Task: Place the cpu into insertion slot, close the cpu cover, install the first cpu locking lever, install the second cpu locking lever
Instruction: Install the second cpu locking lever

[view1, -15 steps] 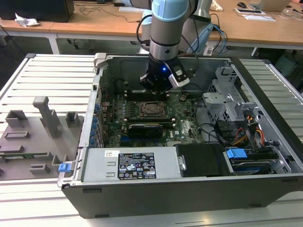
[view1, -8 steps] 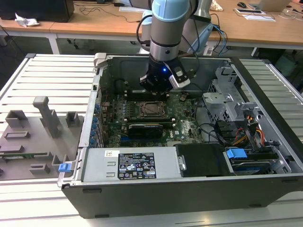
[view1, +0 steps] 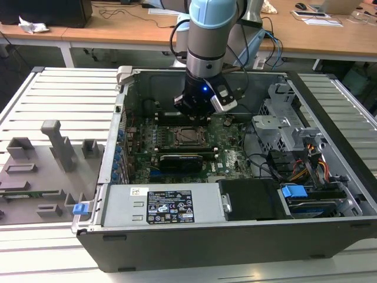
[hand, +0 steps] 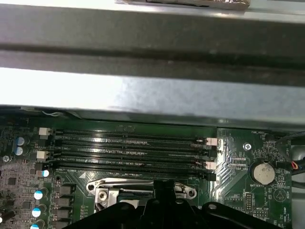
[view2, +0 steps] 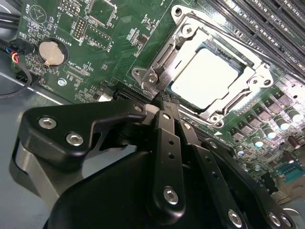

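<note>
Exterior view first, from its left: a grey slatted surface (view1: 65, 100) carries grey plastic fixtures (view1: 56, 144), then the open black computer case (view1: 235, 236) with its green circuit board (view1: 230, 153), and the pale blue and silver robot arm (view1: 207, 35) reaching straight down into it, wrist vertical, over the board's far side.

Judging by the second wrist view, the small square chip with its dull silver top, the cpu (view2: 209, 76), already sits in the insertion slot (view2: 202, 44), the dark square socket edged in metal. The thin silver frame plate, the cpu cover (view2: 240, 95), looks folded down around it, so those two steps seem done. Whether either locking lever is latched I can't make out.

The black claw (view2: 162, 102) hangs just at the socket's far side, its fingers (view2: 167, 119) drawn together to a point with nothing between them, the tip close to or touching the silver frame there.
</note>
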Controlling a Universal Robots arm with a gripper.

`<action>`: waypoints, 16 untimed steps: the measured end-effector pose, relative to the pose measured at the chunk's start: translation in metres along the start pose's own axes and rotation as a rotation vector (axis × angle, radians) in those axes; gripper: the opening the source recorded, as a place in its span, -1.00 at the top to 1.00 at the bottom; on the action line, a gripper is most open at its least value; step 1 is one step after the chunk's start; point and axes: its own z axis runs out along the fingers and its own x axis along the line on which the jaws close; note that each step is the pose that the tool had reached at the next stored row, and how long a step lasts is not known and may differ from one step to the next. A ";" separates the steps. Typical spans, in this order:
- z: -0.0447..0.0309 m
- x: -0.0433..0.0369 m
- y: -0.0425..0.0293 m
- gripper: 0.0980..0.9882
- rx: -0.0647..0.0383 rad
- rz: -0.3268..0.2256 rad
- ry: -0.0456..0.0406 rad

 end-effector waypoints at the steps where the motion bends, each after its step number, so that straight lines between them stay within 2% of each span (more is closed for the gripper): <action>1: -0.0001 0.0000 -0.0002 0.98 0.000 0.000 0.0000; 8: -0.0008 0.0002 -0.0043 0.98 0.000 0.000 0.0001; 9: -0.0038 0.0002 -0.0040 0.98 -0.001 0.000 0.0000; 11: -0.0155 0.0000 -0.0026 0.98 -0.001 0.000 0.0000; 14: -0.0254 -0.0002 -0.0015 0.98 -0.001 0.000 0.0000; 16: -0.0260 -0.0001 -0.0027 0.98 -0.001 0.000 0.0000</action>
